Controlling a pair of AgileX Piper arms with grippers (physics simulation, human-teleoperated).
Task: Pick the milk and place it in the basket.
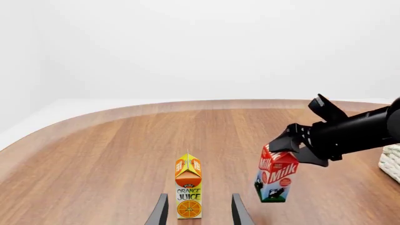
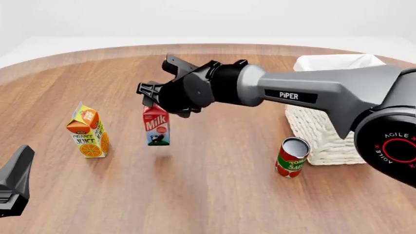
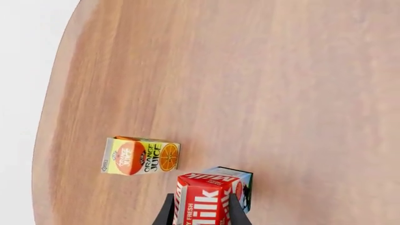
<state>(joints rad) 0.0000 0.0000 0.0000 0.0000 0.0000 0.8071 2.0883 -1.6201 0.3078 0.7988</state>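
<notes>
Right hand (image 2: 151, 100) is closed on the red gabled top of the milk carton (image 2: 157, 126), gripped from above, with one finger seen on either side of the carton in the right wrist view (image 3: 201, 201). The milk carton is held off the surface (image 2: 215, 195); a shadow is seen on the wood beneath it in the front view, and clear space is seen under its base in the left wrist view (image 1: 275, 176). The carton hangs nearly upright, slightly tilted. It is located over the middle of the surface, toward the left side, well apart from the basket.

The basket (image 2: 325, 131) is seen at the right edge of the surface, its white cloth liner folded over the rim. A tomato can (image 2: 292, 157) stands just beside the basket's near corner, upright; whether it touches the basket cannot be told.

An orange juice carton (image 2: 87, 130) stands upright on the surface toward the left edge, near the milk carton but apart from it. In the left wrist view the juice carton (image 1: 188, 187) is seen ahead of the left hand (image 1: 198, 211), whose two fingers are spread apart with nothing between them. In the front view only a dark part of the left arm is seen at the near left corner.
</notes>
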